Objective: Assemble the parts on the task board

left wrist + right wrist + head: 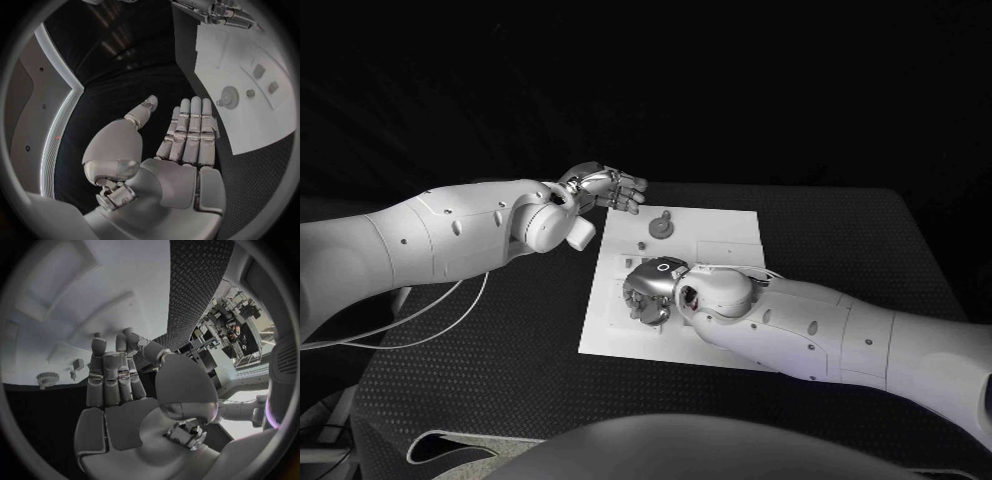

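The white task board (718,240) lies in the middle of the black table. A round grey part (659,228) with a small knob sits near its far left side, and a small piece (642,246) lies just in front of it. My left hand (603,187) hovers off the board's far left corner, fingers straight and together, palm bare (181,150). The left wrist view shows the round part (229,96) and small pieces (250,93) beyond those fingers. My right hand (653,285) is over the board's left middle, fingers (109,370) curled, most likely holding something small; its fingertips point toward the board (125,280).
Black textured table (488,340) surrounds the board on all sides. A white cable (437,315) loops under my left arm at the table's left edge. Raised rectangular outlines (726,250) mark the board's middle.
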Controlling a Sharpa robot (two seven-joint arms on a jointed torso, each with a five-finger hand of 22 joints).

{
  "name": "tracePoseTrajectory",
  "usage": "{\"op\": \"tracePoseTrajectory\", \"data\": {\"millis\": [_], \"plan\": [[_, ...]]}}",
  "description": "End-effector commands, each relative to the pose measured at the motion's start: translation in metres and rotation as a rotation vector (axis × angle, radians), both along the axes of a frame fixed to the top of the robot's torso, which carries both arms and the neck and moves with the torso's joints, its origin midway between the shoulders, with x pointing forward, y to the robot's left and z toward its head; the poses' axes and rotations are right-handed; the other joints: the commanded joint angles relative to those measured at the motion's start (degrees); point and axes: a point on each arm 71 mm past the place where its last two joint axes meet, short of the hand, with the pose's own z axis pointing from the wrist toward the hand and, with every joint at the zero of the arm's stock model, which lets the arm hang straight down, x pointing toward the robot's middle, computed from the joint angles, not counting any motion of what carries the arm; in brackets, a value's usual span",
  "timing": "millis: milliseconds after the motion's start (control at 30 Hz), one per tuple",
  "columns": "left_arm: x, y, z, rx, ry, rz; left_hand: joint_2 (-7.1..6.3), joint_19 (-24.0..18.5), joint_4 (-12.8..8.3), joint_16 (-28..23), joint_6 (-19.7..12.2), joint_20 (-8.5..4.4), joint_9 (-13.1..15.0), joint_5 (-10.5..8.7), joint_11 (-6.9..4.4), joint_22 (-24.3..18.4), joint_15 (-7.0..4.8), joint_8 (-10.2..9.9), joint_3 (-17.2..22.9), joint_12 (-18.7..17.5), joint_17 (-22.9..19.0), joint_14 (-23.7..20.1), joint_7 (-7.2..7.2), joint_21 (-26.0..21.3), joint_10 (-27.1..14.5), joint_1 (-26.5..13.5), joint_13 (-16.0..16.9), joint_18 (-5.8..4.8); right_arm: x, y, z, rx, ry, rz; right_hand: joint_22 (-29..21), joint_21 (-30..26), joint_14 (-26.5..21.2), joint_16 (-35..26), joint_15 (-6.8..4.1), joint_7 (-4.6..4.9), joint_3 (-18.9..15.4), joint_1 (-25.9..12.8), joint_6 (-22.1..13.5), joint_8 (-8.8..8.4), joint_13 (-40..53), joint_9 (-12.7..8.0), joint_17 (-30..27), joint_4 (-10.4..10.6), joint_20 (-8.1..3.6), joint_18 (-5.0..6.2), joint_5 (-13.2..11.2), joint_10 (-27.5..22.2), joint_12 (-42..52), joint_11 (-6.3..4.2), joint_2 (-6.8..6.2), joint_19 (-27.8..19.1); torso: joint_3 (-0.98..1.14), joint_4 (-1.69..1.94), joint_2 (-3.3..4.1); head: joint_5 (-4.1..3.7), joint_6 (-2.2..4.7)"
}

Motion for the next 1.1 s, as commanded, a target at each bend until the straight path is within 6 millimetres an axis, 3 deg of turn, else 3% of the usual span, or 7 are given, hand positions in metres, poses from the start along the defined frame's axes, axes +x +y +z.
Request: {"op": "tracePoseTrajectory", "data": {"millis": [33,200,467,1100], "plan": [[0.0,-0.003,0.001,-0.007,-0.001,-0.018,0.33,0.0,0.0,-0.2,-0.3,0.04,-0.1,0.17,0.04,-0.1,-0.08,0.2,-0.4,0.1,0.1,0.4,0.12,-0.4,-0.4,-0.1,-0.1,-0.21,0.001,-0.004,-0.005,-0.003,0.017,-0.017,1.2,0.2,-0.2,-0.1,0.73,0.47,-1.3,-0.8,-1.7,-1.4,-0.2,-0.4,0.2,0.3,0.18,0.84,0.1,-1.3,-0.8,0.52,-1.66,-0.4,-0.02,-0.03,0.0,0.02,0.0],[0.0,-0.003,0.001,-0.007,-0.001,-0.018,0.32,0.0,0.0,-0.2,-0.3,0.04,-0.1,0.17,0.04,-0.1,-0.07,0.2,-0.5,0.1,0.1,0.4,0.12,-0.4,-0.4,-0.1,-0.1,-0.21,0.001,-0.005,-0.004,0.008,0.023,-0.021,1.2,0.3,-0.5,0.0,1.36,1.66,-4.0,-1.5,-4.6,-3.07,-0.4,-1.3,0.4,0.0,0.18,0.84,0.1,-2.9,-1.7,1.16,-3.17,-0.7,0.01,-0.02,-0.02,0.01,0.0],[0.0,-0.001,0.001,-0.006,-0.001,-0.015,0.32,0.0,0.1,-0.2,-0.3,0.04,-0.1,0.17,0.04,-0.1,-0.07,0.2,-0.5,0.1,0.1,0.4,0.13,-0.4,-0.4,-0.1,-0.1,-0.22,0.002,-0.007,-0.002,0.04,0.013,-0.034,1.2,0.1,-1.4,0.0,2.21,1.48,-7.3,-2.3,-7.8,-4.51,-0.7,-2.1,0.7,0.0,0.41,0.84,0.1,-5.1,-2.8,2.05,-4.71,-1.5,0.04,-0.05,-0.01,-0.03,0.0],[0.0,0.001,0.001,-0.004,-0.002,-0.01,0.32,0.0,0.1,-0.3,-0.3,0.04,-0.1,0.17,0.04,-0.1,-0.06,0.2,-0.5,0.1,0.1,0.4,0.12,-0.4,-0.4,-0.1,-0.1,-0.21,0.003,-0.02,0.019,0.249,-0.025,-0.085,1.2,0.3,-1.5,0.2,2.14,2.05,-7.7,-0.8,-7.7,-4.14,-0.3,-2.3,0.8,0.0,0.37,0.84,0.2,-4.7,-2.4,1.96,-4.77,-1.5,0.04,-0.06,-0.02,-0.51,0.31]]}}
